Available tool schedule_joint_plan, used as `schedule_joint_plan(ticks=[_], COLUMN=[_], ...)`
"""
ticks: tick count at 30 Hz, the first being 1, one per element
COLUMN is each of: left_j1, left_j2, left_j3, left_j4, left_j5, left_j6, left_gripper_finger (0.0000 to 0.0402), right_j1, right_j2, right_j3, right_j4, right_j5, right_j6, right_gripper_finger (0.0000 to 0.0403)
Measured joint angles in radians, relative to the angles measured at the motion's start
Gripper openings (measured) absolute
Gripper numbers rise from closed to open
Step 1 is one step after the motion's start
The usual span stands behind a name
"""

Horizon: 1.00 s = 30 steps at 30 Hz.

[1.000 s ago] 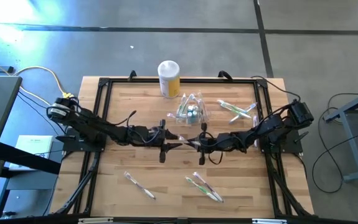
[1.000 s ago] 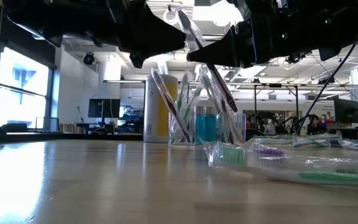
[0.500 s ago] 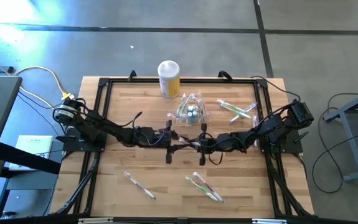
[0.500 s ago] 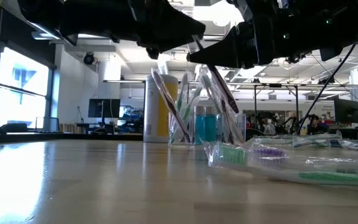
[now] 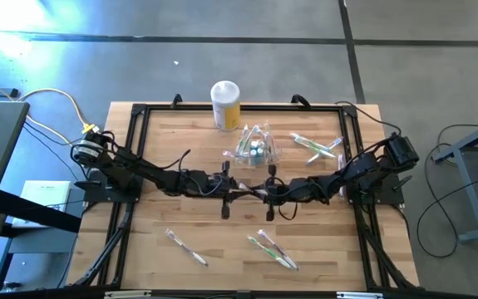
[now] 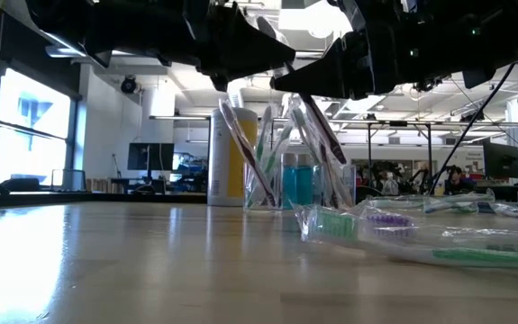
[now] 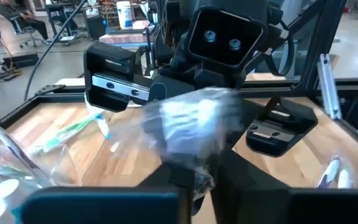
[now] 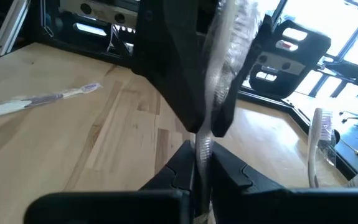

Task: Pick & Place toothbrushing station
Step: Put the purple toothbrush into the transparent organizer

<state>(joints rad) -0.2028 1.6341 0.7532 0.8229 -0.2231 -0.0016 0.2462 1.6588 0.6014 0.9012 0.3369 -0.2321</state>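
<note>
A: Where is the station?

B: The clear station (image 5: 253,147) stands on the far half of the table (image 5: 180,133), just right of the yellow canister (image 5: 226,105). In the low view it (image 6: 296,184) holds upright brushes and something blue inside.

A: And the arms?

B: They meet at mid-table, nearer than the station. The left gripper (image 5: 240,193) and right gripper (image 5: 258,193) face each other, tip to tip, above the wood.

A: Holding anything?

B: A wrapped brush (image 8: 223,68) sits between them. The right gripper (image 8: 198,163) is clamped on one end of the wrapper. From the left wrist, the left gripper (image 7: 198,180) is closed on the crinkled wrapper (image 7: 188,121) at the other end.

A: What else lies about?

B: Several wrapped brushes (image 5: 315,146) lie right of the station, one more (image 5: 187,247) lies near the front left, and a pair (image 5: 273,249) lies front centre. None touches the station.
</note>
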Motion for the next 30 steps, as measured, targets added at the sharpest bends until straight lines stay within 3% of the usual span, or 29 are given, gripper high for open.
schedule_joint_plan(ticks=[13,20,26,30], left_j1=[-0.001,-0.001,-0.001,0.0], left_j2=[-0.015,-0.042,-0.095,-0.153], left_j3=[0.0,0.0,0.0,0.0], left_j4=[-0.026,-0.061,-0.126,-0.18], left_j5=[-0.018,-0.019,-0.049,-0.068], left_j6=[0.019,0.016,0.01,0.001], left_gripper_finger=[0.0008,0.0006,0.0006,0.0006], right_j1=[0.003,0.003,0.035,0.071], right_j2=[0.0,0.0,0.0,0.0], right_j3=[0.0,0.0,0.0,0.001], right_j4=[-0.021,-0.03,-0.031,-0.021], right_j5=[-0.011,0.019,0.237,0.413], right_j6=[0.052,0.052,0.041,-0.077], right_gripper_finger=[0.0055,0.0115,0.0175,0.02])
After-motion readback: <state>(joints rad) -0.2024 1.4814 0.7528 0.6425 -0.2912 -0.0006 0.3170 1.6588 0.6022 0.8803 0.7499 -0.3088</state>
